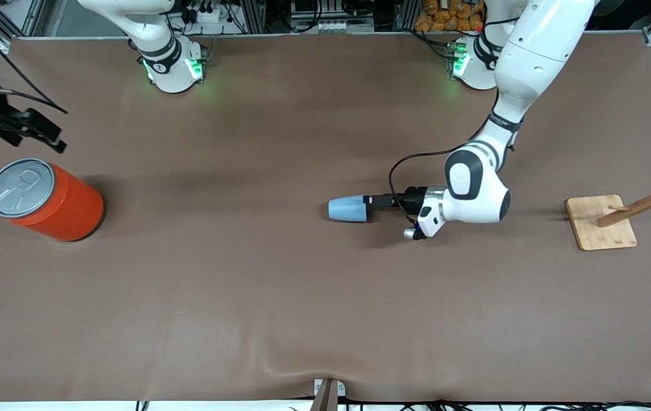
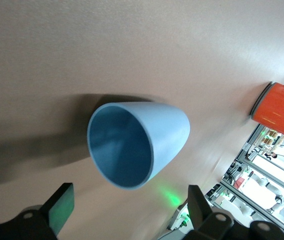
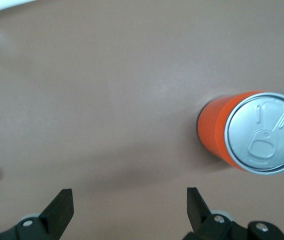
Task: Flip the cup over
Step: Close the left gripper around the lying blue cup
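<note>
Cup (image 2: 134, 142) on its side, unheld, just before wide-open left gripper (image 2: 129, 212); right gripper (image 3: 129, 210) wide open, empty.

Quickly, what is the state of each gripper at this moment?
Left gripper: open, low at the mouth of the cup, which lies on its side; holding nothing.
Right gripper: open, waiting above the table near the orange can; holding nothing.

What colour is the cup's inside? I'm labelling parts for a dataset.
A darker blue than its light-blue outside; the cup shows this best in the left wrist view.
</note>
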`<state>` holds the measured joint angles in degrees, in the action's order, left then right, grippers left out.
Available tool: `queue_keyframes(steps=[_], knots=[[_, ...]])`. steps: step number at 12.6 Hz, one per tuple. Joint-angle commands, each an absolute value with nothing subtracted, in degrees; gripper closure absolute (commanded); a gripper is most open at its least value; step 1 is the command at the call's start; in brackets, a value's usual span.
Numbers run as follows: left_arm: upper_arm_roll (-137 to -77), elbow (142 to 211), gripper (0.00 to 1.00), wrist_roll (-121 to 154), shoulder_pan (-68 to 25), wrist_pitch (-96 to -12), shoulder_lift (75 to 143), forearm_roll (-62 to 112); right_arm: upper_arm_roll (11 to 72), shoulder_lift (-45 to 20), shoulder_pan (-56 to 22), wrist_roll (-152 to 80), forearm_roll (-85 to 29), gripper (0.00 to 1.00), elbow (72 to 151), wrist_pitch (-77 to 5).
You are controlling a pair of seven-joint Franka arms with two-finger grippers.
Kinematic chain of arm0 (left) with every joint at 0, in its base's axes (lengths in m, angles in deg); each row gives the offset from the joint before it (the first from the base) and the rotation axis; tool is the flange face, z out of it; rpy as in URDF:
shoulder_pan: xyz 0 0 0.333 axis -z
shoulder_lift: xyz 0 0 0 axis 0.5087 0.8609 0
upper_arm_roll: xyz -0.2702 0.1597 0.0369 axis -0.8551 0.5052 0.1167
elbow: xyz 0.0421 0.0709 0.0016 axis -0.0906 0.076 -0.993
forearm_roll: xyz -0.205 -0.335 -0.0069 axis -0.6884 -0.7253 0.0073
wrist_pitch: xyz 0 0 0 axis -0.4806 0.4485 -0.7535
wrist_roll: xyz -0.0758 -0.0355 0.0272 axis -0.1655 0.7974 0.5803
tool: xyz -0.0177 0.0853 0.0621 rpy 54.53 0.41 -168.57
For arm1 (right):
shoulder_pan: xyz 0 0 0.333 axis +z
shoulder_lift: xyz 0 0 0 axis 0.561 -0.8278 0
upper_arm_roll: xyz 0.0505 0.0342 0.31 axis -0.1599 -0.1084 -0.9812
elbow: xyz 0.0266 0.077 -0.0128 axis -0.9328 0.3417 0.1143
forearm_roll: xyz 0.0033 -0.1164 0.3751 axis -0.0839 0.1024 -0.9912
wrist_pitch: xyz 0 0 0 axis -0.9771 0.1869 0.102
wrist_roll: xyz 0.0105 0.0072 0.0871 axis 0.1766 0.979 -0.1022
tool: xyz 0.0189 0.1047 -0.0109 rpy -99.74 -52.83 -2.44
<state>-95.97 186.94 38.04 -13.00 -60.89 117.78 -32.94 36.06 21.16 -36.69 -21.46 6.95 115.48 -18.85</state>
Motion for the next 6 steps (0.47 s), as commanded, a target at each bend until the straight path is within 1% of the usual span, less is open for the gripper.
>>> queue_keyframes(steps=[1, 2, 4, 5, 6], knots=[[-95.92, 184.61, 0.0, 39.06, -10.11, -64.3, 120.03, -36.95, 37.07, 16.68, -35.53, -21.05, 6.1, 0.0, 104.67, -10.1], [-95.92, 183.65, 0.0, 39.06, -9.23, -65.79, 120.9, -38.53, 37.24, 15.98, -35.62, -21.3, 5.57, 0.0, 102.2, -6.84], [-95.92, 181.01, 0.0, 38.98, -7.21, -68.61, 123.01, -41.6, 37.24, 14.48, -35.36, -20.96, 5.3, 0.0, 101.3, -7.07], [-95.84, 180.22, 0.18, 38.98, -6.5, -69.67, 123.63, -42.75, 37.24, 14.3, -35.09, -21.3, 5.82, 0.0, 99.99, -6.98], [-95.84, 179.6, 0.34, 38.98, -5.8, -70.55, 123.99, -42.93, 37.42, 14.13, -35.35, -21.48, 5.31, 0.0, 98.58, -6.81]])
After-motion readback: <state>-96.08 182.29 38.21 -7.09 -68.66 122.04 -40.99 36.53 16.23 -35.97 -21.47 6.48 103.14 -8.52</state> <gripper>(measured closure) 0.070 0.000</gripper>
